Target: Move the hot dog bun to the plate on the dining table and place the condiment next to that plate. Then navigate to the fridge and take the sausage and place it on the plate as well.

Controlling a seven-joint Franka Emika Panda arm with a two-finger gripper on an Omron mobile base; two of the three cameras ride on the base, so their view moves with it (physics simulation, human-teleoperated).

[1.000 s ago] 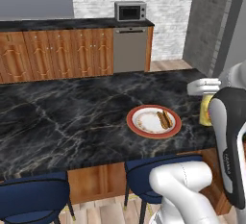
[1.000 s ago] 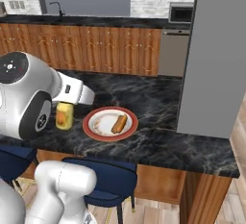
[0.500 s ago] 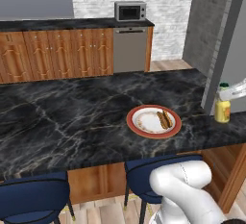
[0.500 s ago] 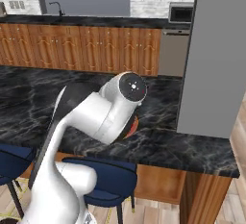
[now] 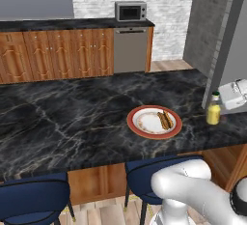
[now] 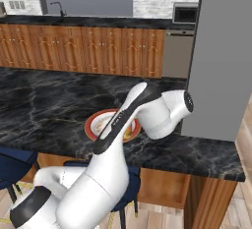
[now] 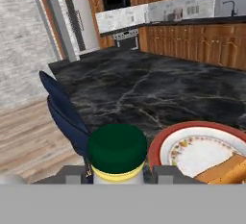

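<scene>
The condiment (image 5: 213, 114), a yellow bottle with a green cap (image 7: 116, 148), is upright just right of the plate (image 5: 144, 131), low over the dining table (image 5: 72, 118); contact with the table is unclear. My gripper (image 5: 218, 104) reaches in from the right and is shut on the bottle's top, its tips (image 7: 117, 172) flanking the cap. The hot dog bun (image 5: 165, 120) lies on the red-rimmed plate (image 7: 166, 143), and its end (image 7: 226, 168) shows in the hand view. My arm hides most of the plate (image 6: 96, 125) in the right base view. A tall grey steel fridge (image 7: 81, 21) appears far off. The sausage is in the bun.
A tall grey wall panel (image 5: 217, 31) rises right behind the bottle at the table's right end. Blue stools (image 5: 34, 200) stand along the table's near edge, one (image 7: 62, 112) close beside the bottle. Wooden cabinets, a dishwasher (image 5: 130, 50) and a microwave (image 5: 130, 11) line the far wall.
The arm is still in the left base view's foreground, and the hand now comes in from the right. The bottle stays gripped beside the plate and sits a little lower.
</scene>
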